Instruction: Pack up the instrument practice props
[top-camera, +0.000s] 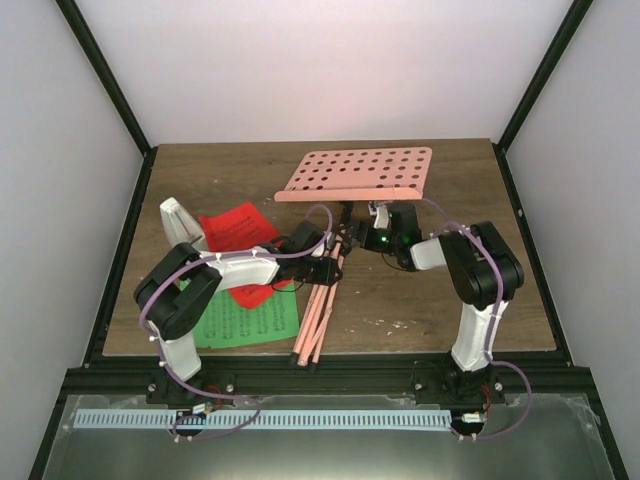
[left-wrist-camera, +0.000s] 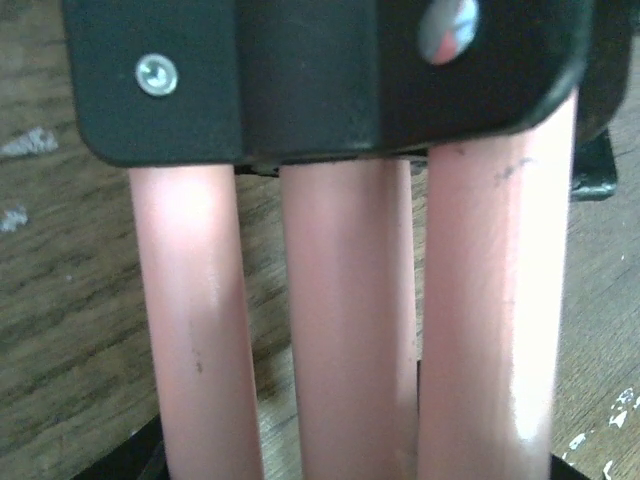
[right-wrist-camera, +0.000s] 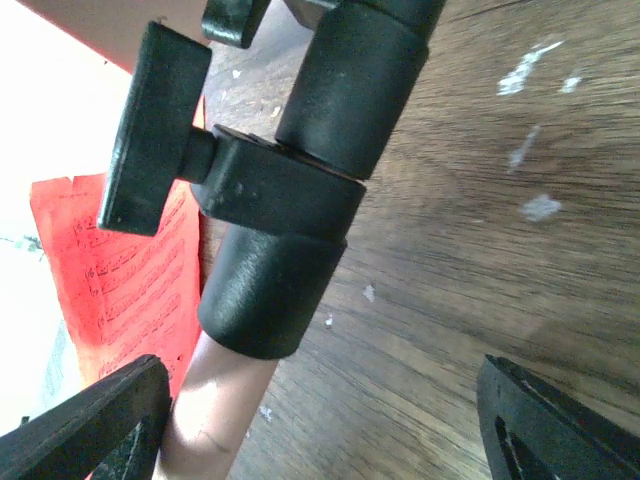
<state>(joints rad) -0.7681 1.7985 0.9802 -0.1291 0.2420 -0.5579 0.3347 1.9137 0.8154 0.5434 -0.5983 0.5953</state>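
The pink music stand lies on the table, its hole-dotted desk (top-camera: 360, 172) at the back and its folded legs (top-camera: 318, 312) pointing to the near edge. My left gripper (top-camera: 335, 268) is shut around the three pink legs (left-wrist-camera: 350, 320), just below their black hub (left-wrist-camera: 320, 80). My right gripper (top-camera: 385, 240) is open at the shaft's black collar (right-wrist-camera: 290, 240); the pink tube (right-wrist-camera: 215, 420) rests against its left finger (right-wrist-camera: 90, 430). A red page (top-camera: 235, 228) and a green page (top-camera: 250, 320) lie under my left arm. The white metronome (top-camera: 180, 222) stands at the left.
A black clamp knob (right-wrist-camera: 150, 130) sticks out from the collar toward the red page (right-wrist-camera: 120, 270). The wooden table (top-camera: 440, 300) is ringed by a black frame, with white walls at the back and sides.
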